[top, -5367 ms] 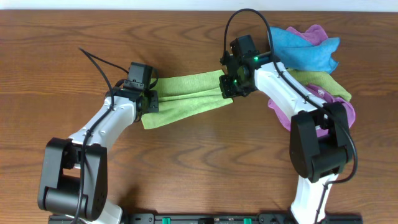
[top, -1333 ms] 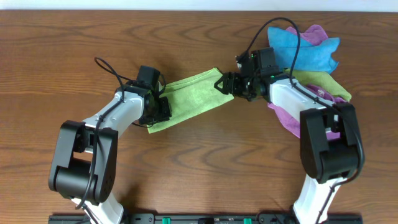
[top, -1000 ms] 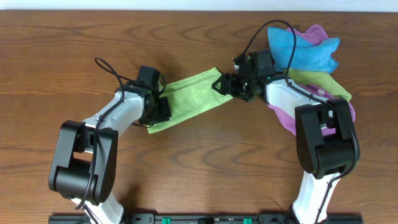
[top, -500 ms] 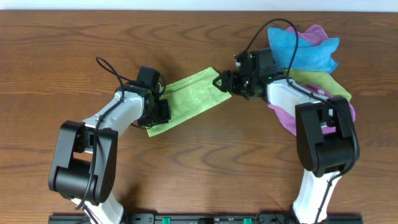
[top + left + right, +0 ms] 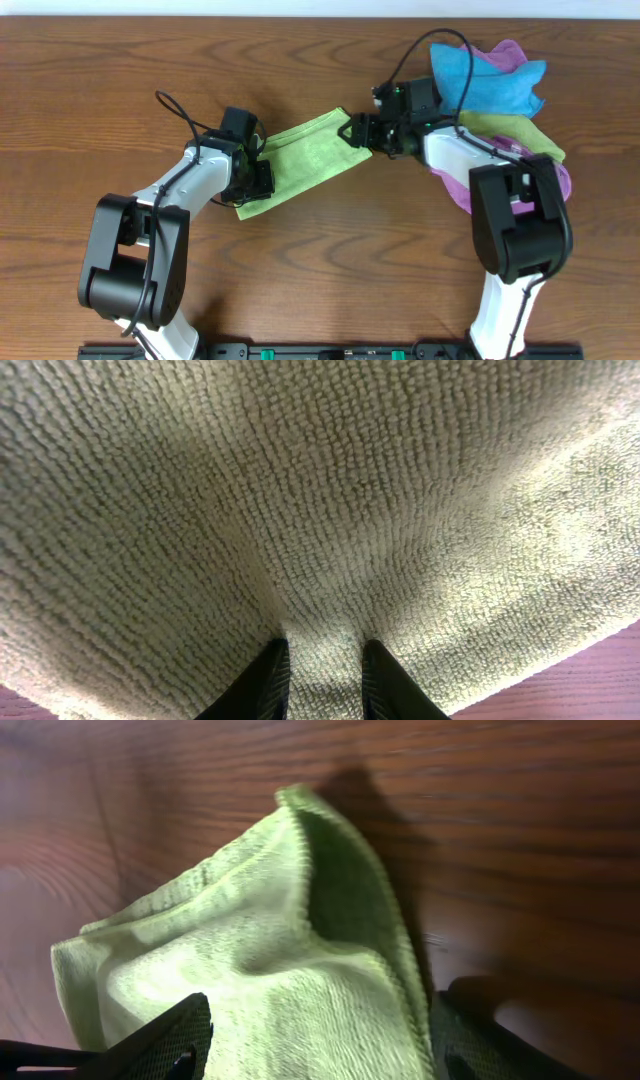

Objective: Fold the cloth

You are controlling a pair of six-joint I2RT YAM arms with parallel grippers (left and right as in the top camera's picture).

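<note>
The cloth (image 5: 305, 155) is a lime-green ribbed strip lying slantwise on the wooden table between the two arms. My left gripper (image 5: 252, 185) is at its lower left end. In the left wrist view the cloth (image 5: 320, 510) fills the frame, and the left gripper (image 5: 322, 680) is part open around a fold of it. My right gripper (image 5: 353, 131) is at the upper right end. In the right wrist view a bunched corner of the cloth (image 5: 250, 950) lies between the widely spread fingers of the right gripper (image 5: 320, 1040), which is open.
A heap of other cloths lies at the back right beside the right arm: blue (image 5: 480, 75), purple (image 5: 512, 55), olive-green (image 5: 515, 130) and more purple (image 5: 553, 178). Bare wooden tabletop (image 5: 330, 250) lies in front of the arms.
Five seconds ago the cloth hung stretched between both grippers. Now it lies flatter on the table. Over the last second the right gripper crept slightly left. The left arm stayed still.
</note>
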